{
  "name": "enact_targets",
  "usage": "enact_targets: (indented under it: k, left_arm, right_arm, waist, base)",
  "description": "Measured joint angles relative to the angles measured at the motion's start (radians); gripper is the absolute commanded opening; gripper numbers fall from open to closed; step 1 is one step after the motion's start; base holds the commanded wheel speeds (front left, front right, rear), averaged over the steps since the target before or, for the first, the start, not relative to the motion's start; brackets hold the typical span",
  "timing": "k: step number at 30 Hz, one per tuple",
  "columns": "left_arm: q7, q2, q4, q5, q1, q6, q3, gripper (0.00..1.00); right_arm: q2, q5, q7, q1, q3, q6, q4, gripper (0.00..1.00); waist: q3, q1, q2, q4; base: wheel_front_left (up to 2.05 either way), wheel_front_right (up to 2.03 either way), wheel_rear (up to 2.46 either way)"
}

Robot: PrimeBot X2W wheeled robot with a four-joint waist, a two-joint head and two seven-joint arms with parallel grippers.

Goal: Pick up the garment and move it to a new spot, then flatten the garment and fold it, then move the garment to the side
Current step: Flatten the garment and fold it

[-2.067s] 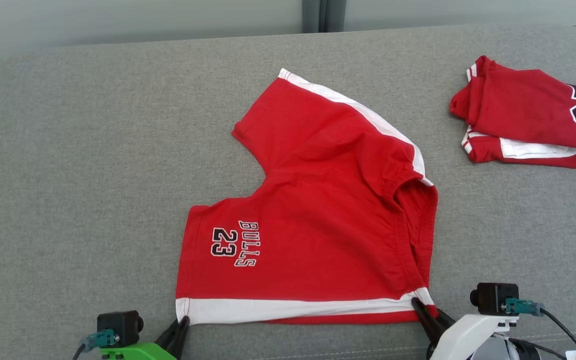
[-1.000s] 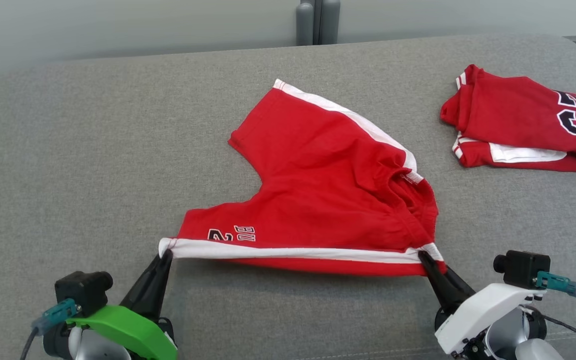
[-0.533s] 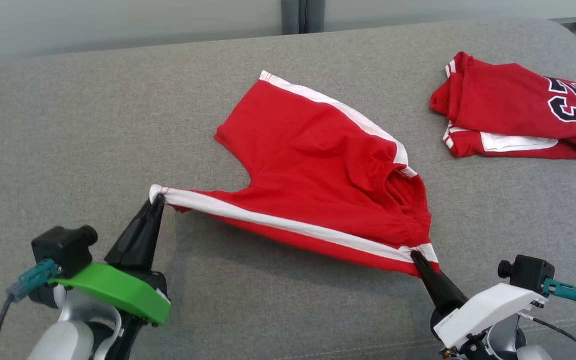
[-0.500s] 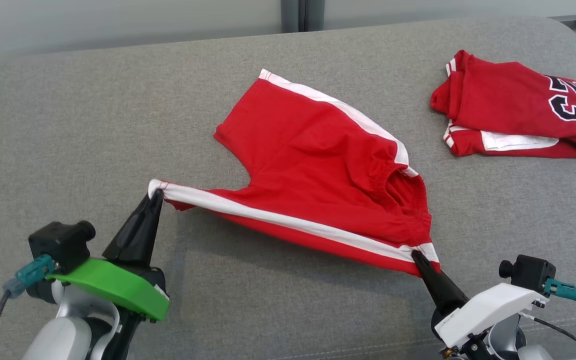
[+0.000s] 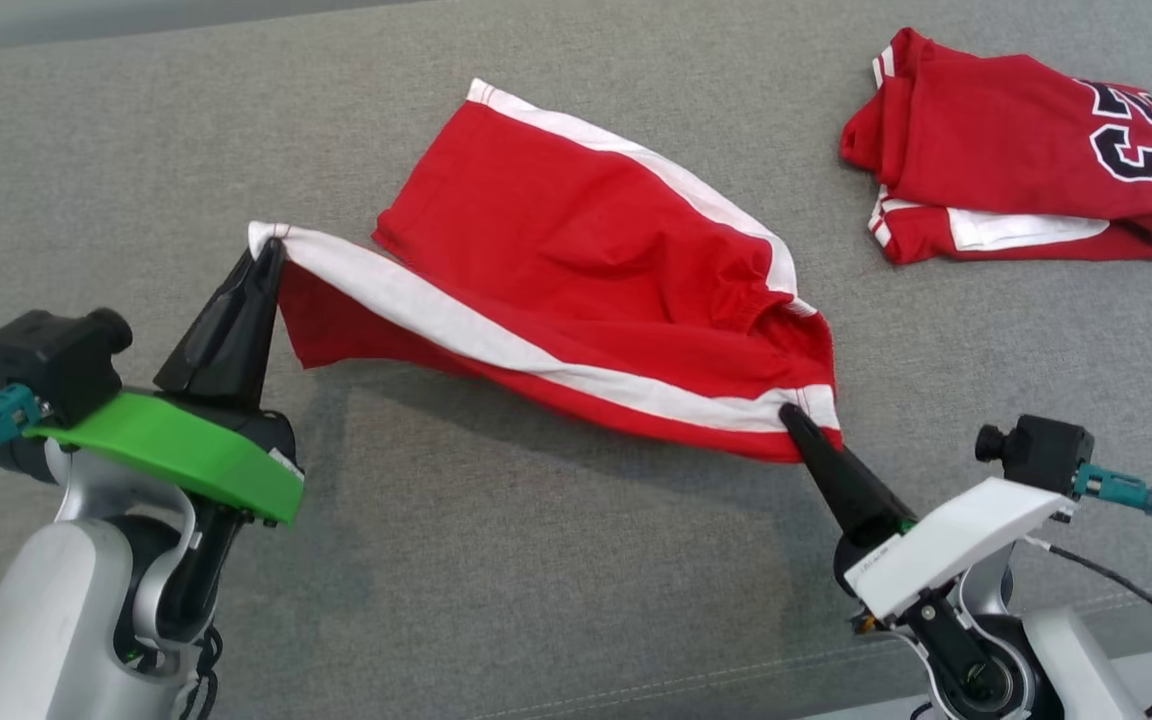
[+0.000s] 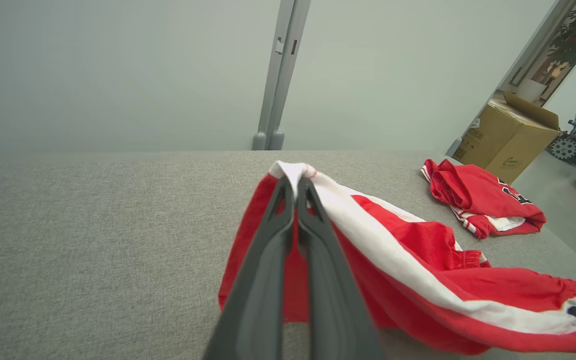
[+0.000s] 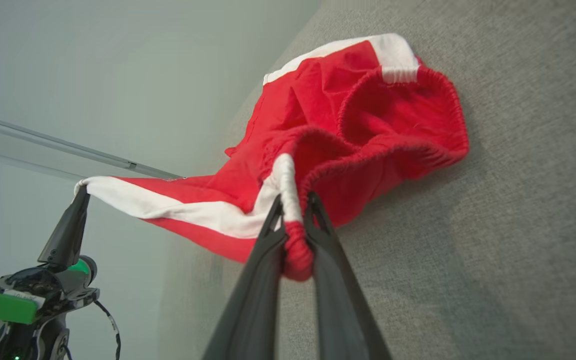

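Pinching the hem corner, my left end effector and, at the waistband, my right end effector clamp the white-striped red cloth shorts; near leg hangs lifted, its underside hidden, far leg rests on the grey fabric bench.

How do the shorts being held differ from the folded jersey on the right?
The shorts are spread out, one edge lifted; the jersey lies folded, compact. The left gripper and right gripper pinch the shorts' corners; the jersey is untouched. The jersey shows black numerals; the shorts show none here. Both are red with white trim.
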Motion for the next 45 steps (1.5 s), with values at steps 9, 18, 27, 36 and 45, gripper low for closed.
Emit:
enact_targets:
  k: [9,18,27,36,45]
  left_arm:
    - [0.052,0.005,0.029,0.000,-0.147,-0.026,-0.023,0.00]
    - [0.086,0.003,0.147,0.000,-0.264,-0.063,-0.049,0.00]
    - [0.103,-0.001,0.226,0.016,-0.408,-0.081,-0.053,0.00]
    - [0.127,0.014,0.344,0.049,-0.510,-0.099,-0.060,0.00]
    - [0.138,0.037,0.427,0.069,-0.595,-0.117,-0.059,0.00]
  right_arm:
    - [0.005,0.036,-0.001,-0.075,-0.061,-0.011,-0.012,0.00]
    - [0.014,0.064,-0.048,-0.144,-0.084,-0.027,0.019,0.00]
    - [0.016,0.072,-0.076,-0.209,-0.036,-0.028,0.051,0.00]
    - [0.017,0.119,-0.130,-0.267,0.019,-0.028,0.079,0.00]
    - [0.019,0.168,-0.187,-0.302,0.107,-0.028,0.088,0.00]
  waist:
    - [0.082,0.0000,0.0000,-0.039]
    - [0.155,0.0001,0.0000,-0.059]
    - [0.210,0.0000,0.0000,-0.080]
    - [0.246,0.0000,0.0000,-0.131]
    - [0.282,0.0000,0.0000,-0.196]
  base:
    - [0.00,0.00,0.00]
    - [0.00,0.00,0.00]
    - [0.00,0.00,0.00]
    - [0.00,0.00,0.00]
    - [0.00,0.00,0.00]
